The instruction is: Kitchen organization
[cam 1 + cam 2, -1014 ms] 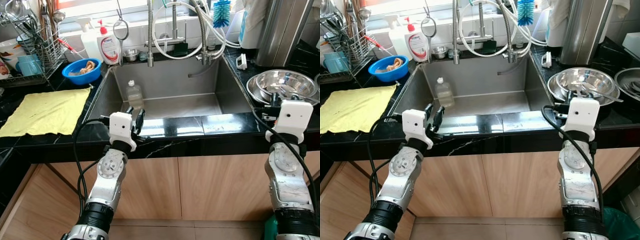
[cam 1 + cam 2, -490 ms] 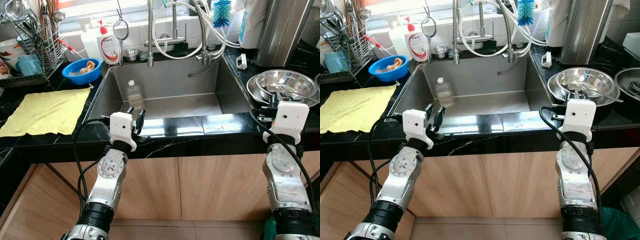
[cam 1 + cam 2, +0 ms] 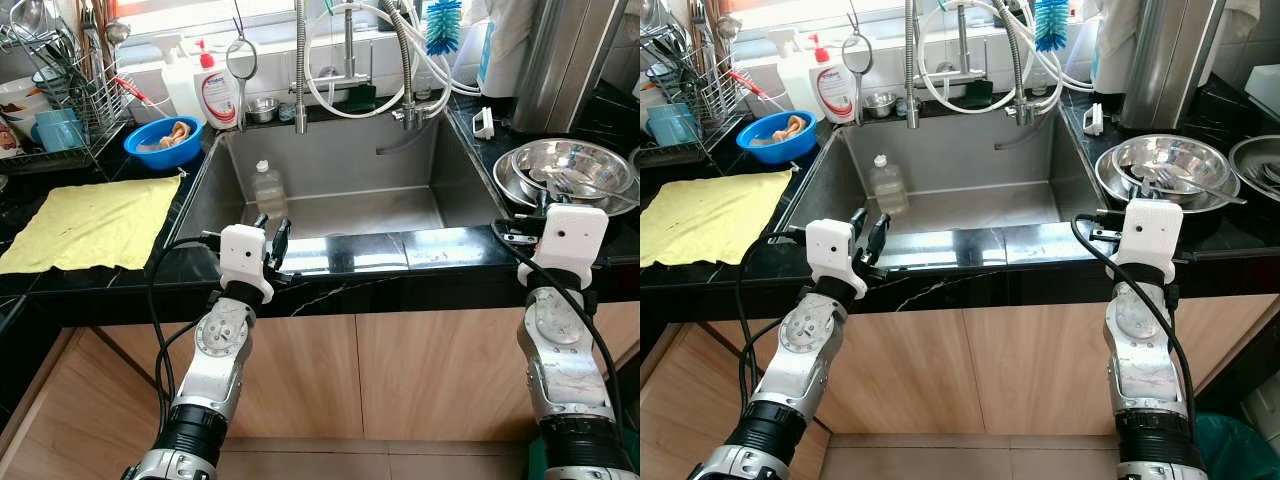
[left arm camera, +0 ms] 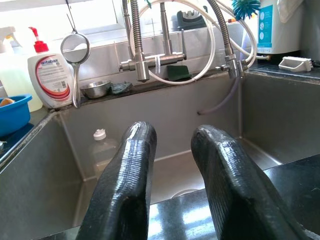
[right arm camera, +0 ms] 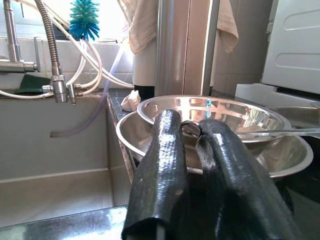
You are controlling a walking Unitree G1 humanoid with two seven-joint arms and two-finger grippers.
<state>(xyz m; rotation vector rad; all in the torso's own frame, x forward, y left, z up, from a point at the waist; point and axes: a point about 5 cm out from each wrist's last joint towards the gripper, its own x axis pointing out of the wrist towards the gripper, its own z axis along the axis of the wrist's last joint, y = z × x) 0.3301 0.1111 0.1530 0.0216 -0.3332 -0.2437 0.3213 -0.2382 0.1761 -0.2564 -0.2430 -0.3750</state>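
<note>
Since the earlier frame, the right gripper (image 5: 192, 145) has barely moved in front of the nested steel bowls (image 3: 570, 170), and its white wrist block still sits near the front edge of the black counter (image 3: 420, 250); the left gripper (image 4: 172, 165) has not shifted. Taking the steel sink (image 3: 340, 180) as landmark: the right gripper hangs at the counter edge off its right front corner, pointing at the bowls, its two black fingers (image 5: 160, 170) pressed nearly together and holding nothing. A fork (image 3: 1185, 180) lies in the top bowl. The left gripper sits at the sink's front rim near the left corner, fingers (image 4: 127, 185) parted and empty, aimed into the basin. Inside the sink, against its left rear, stands a clear plastic bottle (image 3: 268, 188) with a white cap. Behind the sink rise the tap pipes and looped hoses (image 3: 350, 60), a soap dispenser (image 3: 218, 92) and a hanging strainer (image 3: 241, 58). Left of the sink lie a blue bowl (image 3: 164, 141), a yellow cloth (image 3: 95, 222) and a wire dish rack (image 3: 60, 90). Below the counter run wooden cabinet fronts (image 3: 400, 370)
</note>
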